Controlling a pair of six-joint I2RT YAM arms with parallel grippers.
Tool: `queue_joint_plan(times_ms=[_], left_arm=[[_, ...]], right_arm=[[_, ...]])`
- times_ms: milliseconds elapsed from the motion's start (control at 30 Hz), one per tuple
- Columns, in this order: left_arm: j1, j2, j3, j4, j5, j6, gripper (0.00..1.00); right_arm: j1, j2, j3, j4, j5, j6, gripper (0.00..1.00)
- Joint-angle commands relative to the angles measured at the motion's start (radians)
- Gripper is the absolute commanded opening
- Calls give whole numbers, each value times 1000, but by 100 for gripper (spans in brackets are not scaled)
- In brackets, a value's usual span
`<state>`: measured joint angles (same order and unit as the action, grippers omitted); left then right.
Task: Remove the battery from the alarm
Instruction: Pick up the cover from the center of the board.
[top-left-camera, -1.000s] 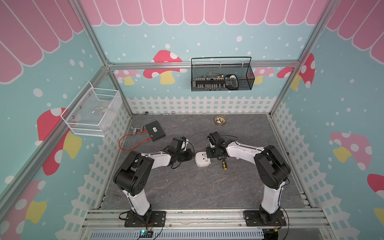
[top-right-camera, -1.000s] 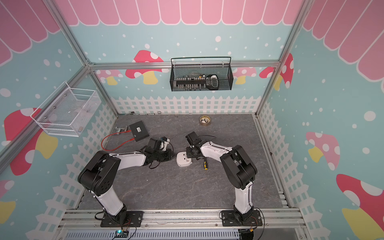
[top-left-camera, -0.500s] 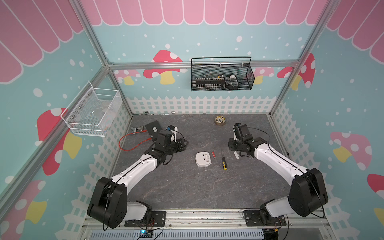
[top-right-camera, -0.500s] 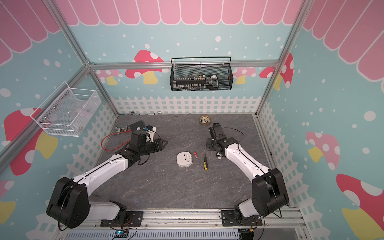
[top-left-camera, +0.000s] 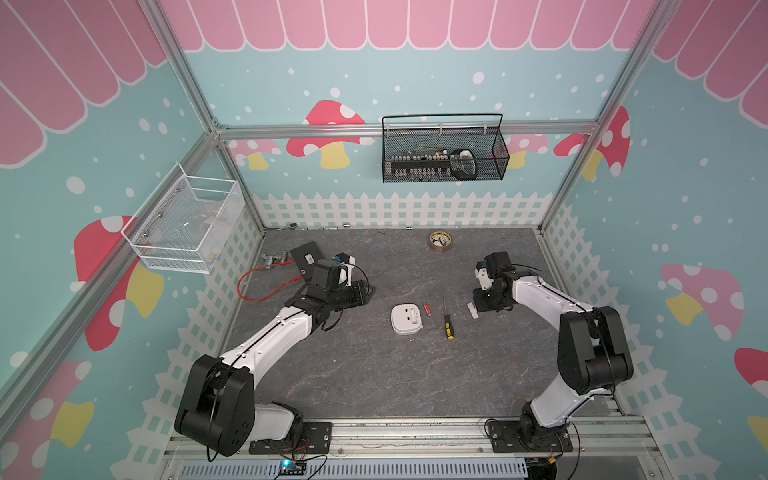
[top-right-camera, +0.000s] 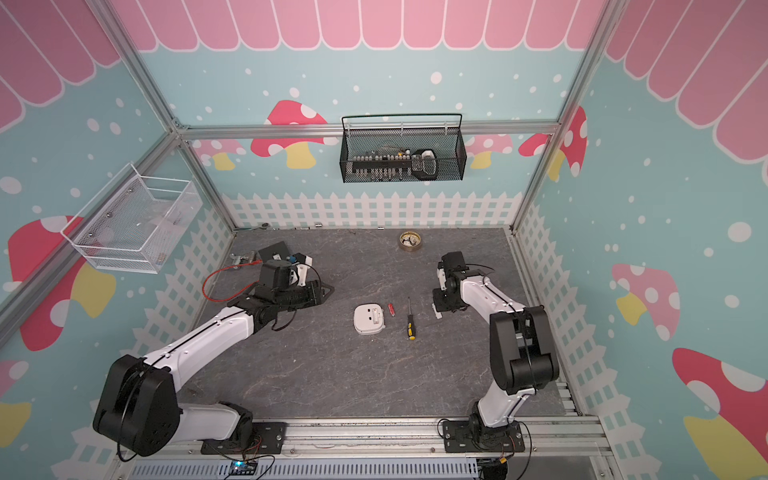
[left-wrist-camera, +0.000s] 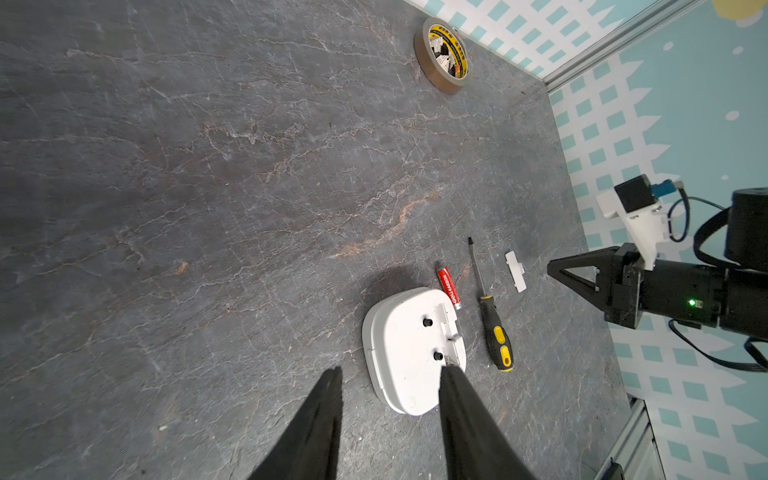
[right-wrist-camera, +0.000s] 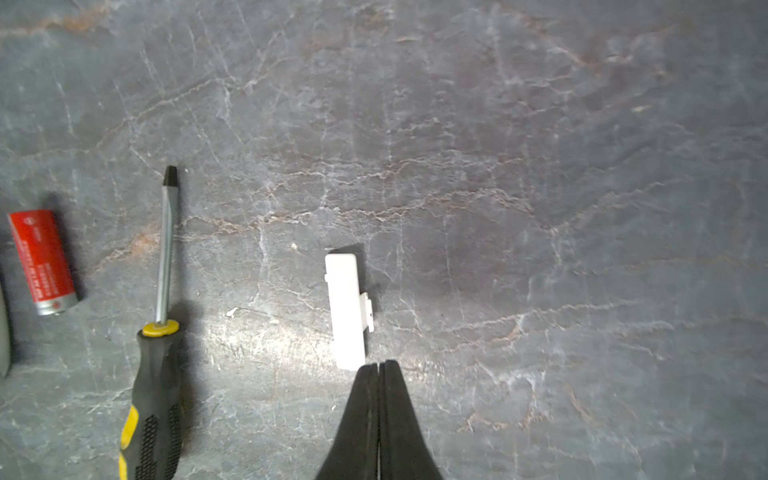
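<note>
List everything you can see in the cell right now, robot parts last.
grey stone-look table: one, grey, floor of the cell
white rounded-square plastic alarm: one, white, table centre, back up
red cylindrical battery: one, red, on the table beside the alarm, out of it
black-and-yellow-handled screwdriver: one, black and yellow, between battery and cover
small white plastic cover: one, white, on the table by the right hand
brown tape roll: one, brown, near the table's back edge
black box with red wire: one, black, table's back left
black wire basket: one, black, back wall, holding small items
white mesh basket: one, white, left wall
left hand: one, black, open, empty
right hand: one, black, shut, empty
</note>
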<state>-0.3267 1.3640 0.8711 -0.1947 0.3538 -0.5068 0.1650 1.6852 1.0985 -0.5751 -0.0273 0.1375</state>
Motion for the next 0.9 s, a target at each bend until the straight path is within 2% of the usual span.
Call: queue_joint_plan(times_ms=[0,433,867], left_arm=[[11,-13,20,-20,23,28,42],[14,-9,14,-18,27,27,42],[14,-8,14,-19,25,28,42]], right_arm=[[-20,12,24,-43,-46,-121,9],[-36,69,41,-32,-131,-155,22],[-51,117,63,-29,-160,-190,19]])
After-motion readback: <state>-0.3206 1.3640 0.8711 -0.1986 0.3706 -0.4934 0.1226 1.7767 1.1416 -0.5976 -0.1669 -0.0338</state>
